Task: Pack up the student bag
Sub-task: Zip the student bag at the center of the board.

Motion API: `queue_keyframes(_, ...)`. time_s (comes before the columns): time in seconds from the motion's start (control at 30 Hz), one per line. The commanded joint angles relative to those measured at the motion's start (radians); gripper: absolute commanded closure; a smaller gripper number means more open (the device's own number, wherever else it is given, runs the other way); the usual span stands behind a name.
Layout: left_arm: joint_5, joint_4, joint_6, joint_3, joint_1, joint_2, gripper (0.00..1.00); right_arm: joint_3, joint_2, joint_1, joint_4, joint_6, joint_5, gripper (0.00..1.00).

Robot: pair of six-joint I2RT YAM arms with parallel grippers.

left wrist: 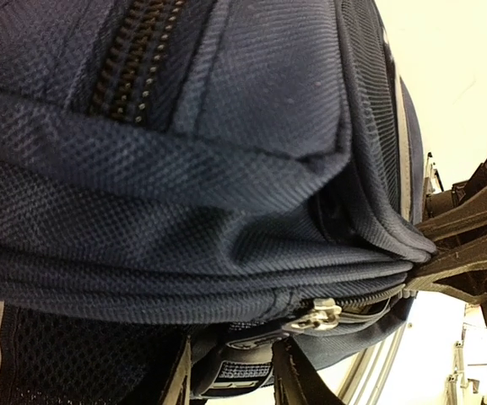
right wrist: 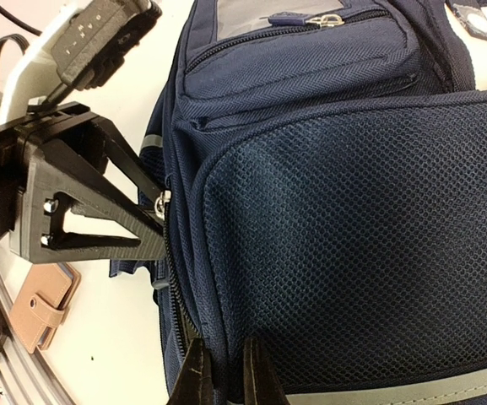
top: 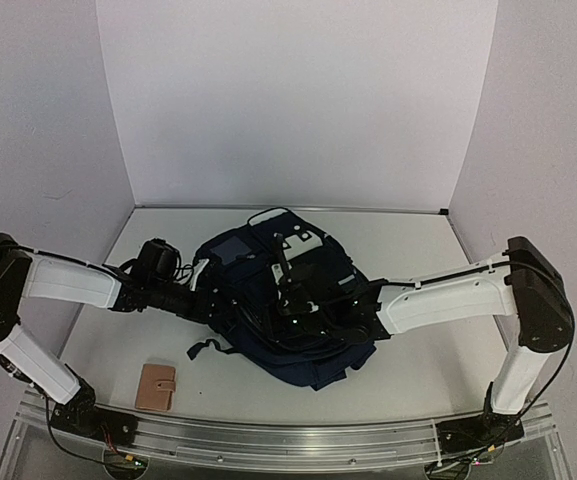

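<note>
1. The student bag (top: 236, 252) lies slumped on its side in the middle of the table, with an arm reaching in from each side.
2. The right gripper (right wrist: 224, 371) is on the bag's right flank, clamped tight on the seam just beside the zipper track (right wrist: 174, 287). That pins the fabric.
3. The left gripper (right wrist: 160, 221) is on the bag's left flank, its tips drawn in close at the zipper pull (left wrist: 315, 317). I cannot tell whether they are actually pinching the pull or only touching it.
4. The relation that counts is that the track runs lengthwise along the bag's edge, straight from the left gripper's tips to the right gripper's hold. The pull sits at the left gripper's end, so the left arm is clearly the nearer one.
5. My read is that the slider has to travel along that line while the right arm keeps the seam taut.
6. A tan wallet (top: 155, 387) sits off the bag's near-left corner, well apart, not yet packed.
</note>
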State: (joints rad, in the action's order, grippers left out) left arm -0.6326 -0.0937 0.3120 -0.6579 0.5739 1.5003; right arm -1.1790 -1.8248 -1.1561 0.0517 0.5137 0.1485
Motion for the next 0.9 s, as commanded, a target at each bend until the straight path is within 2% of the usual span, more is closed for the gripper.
queue_keyframes(0.0,-0.039,-0.052,-0.016,-0.034,-0.004,0.034,0.7,0.005,0.049,0.014,0.02,0.016,0.022,1.0)
queue_keyframes(0.2,-0.067,-0.071,-0.019,-0.066,-0.003,0.055,0.76,0.011,0.053,0.016,0.02,0.016,0.022,1.0)
queue_keyframes(0.5,-0.092,-0.082,-0.017,-0.087,-0.003,0.053,0.74,0.022,0.056,0.017,0.021,0.016,0.02,1.0)
queue_keyframes(0.6,-0.091,-0.077,-0.017,-0.089,-0.003,0.053,0.8,0.022,0.055,0.017,0.022,0.016,0.019,1.0)
queue_keyframes(0.77,-0.08,-0.078,-0.006,-0.065,-0.003,0.022,0.97,0.024,0.053,0.02,0.024,0.016,0.02,1.0)
queue_keyframes(0.87,-0.075,-0.067,0.0,-0.047,-0.003,-0.01,1.0,0.025,0.052,0.02,0.025,0.016,0.025,1.0)
